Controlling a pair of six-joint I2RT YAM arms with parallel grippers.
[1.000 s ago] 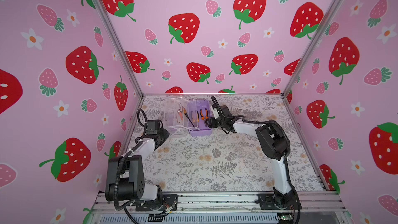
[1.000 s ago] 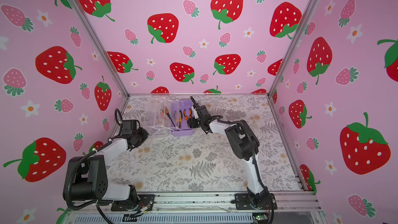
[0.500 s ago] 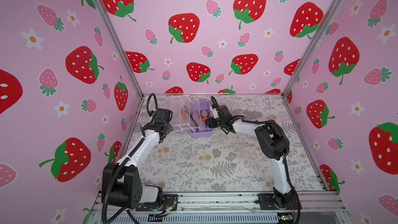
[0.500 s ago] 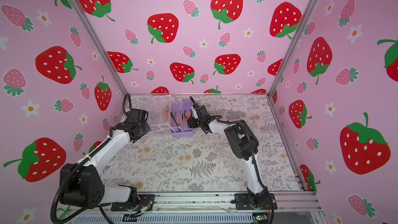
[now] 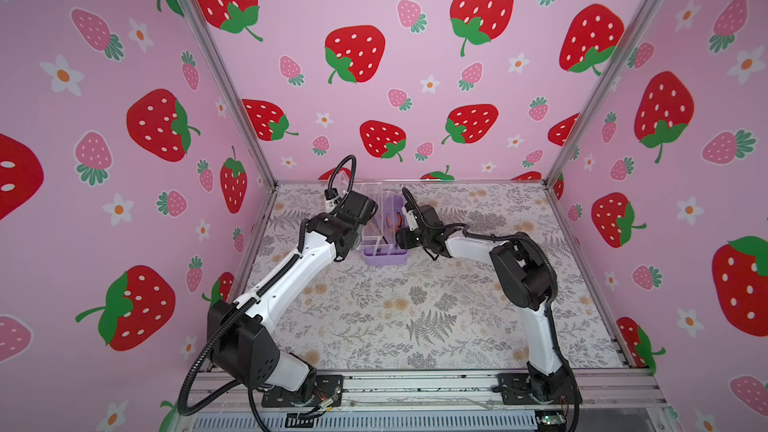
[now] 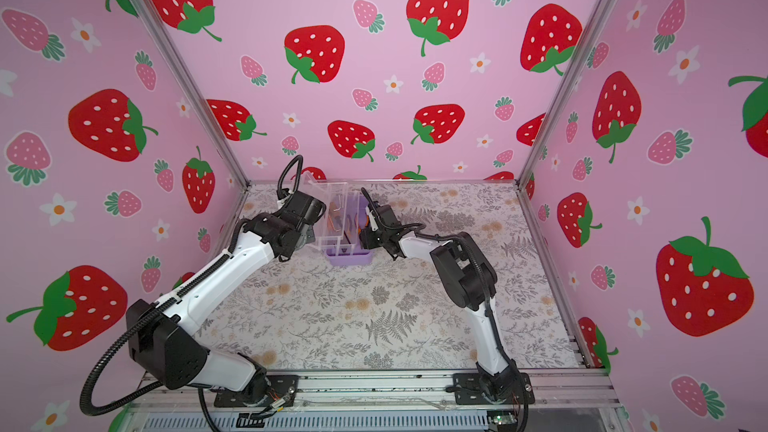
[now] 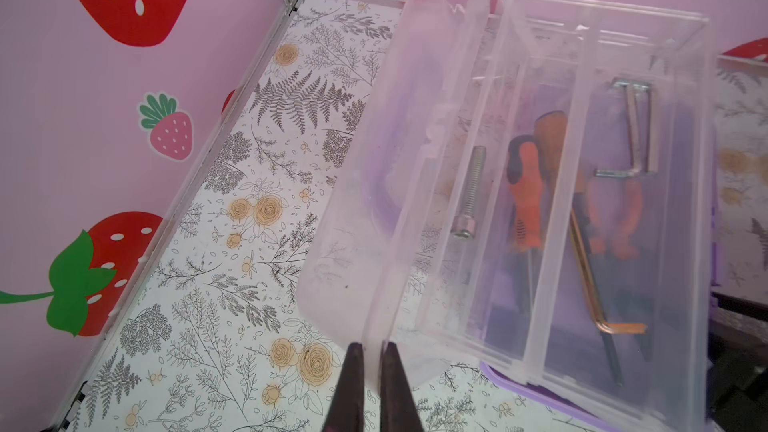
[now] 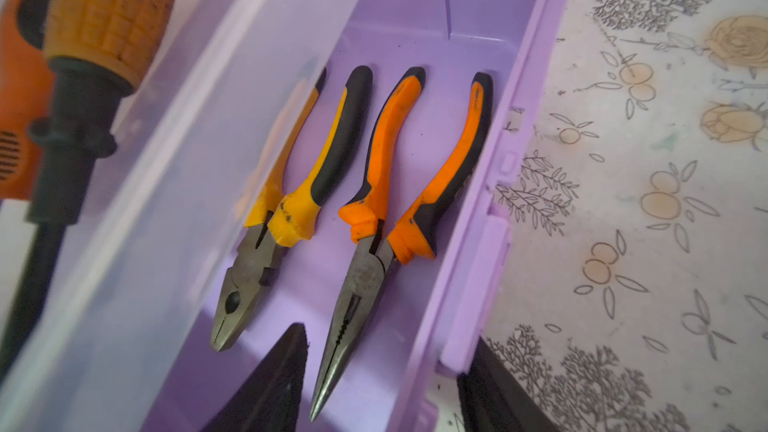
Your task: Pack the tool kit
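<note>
- Though pliers [image 8: 374, 201] lie loose inside it, the kit [image 5: 384, 258] looks light, stiff and slick, so I judge it could skid on the mat [image 5: 415, 305] if pushed. It sits close to the back wall [image 5: 415, 76], its long axis pointing at that wall.
- Its clear lid [image 6: 328, 201] stands half-raised, tilted over the lilac base [image 8: 415, 56]. Thin plastic like this likely flexes and could crack under a hard squeeze.
- The left gripper [image 7: 372, 353] has its fingers drawn narrow, pinching the lid's rim at the end far from the back wall. This looks a fair hold for swinging it down.
- The right gripper [image 8: 388, 342] stands part-spread astride the base's side wall, one finger inside by the pliers, one outside by the latch [image 8: 478, 284]. It squeezes nothing that I can see.
- That inside finger lies in the lid's path and should probably leave first.
- The purple handle [image 7: 372, 201] seems the place to lift from once latched.
- Free mat lies on the kit's side away from the back wall. Toward that wall, room is tight.
</note>
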